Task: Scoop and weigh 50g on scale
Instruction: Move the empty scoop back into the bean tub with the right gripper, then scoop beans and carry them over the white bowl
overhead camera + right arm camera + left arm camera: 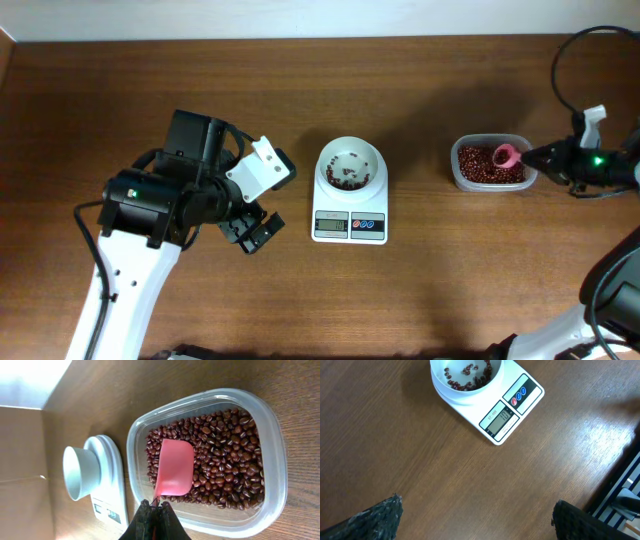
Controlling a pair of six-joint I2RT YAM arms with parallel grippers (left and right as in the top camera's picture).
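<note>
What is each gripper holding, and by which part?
Right gripper holds the pink scoop by its handle end, its cup just over the beans in the tub. Left gripper is open, holding nothing.

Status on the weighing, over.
Left tool open. Right tool shut on pink plastic scoop in clear tub of red-brown beans. White scale bowl: few beans. Nothing between.

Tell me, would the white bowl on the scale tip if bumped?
Maybe. The bowl holds only a few beans, so it is probably light. From the side it looks narrower at the foot than the rim, and seems to stand loose on the scale, so a bump might slide or tip it.
</note>
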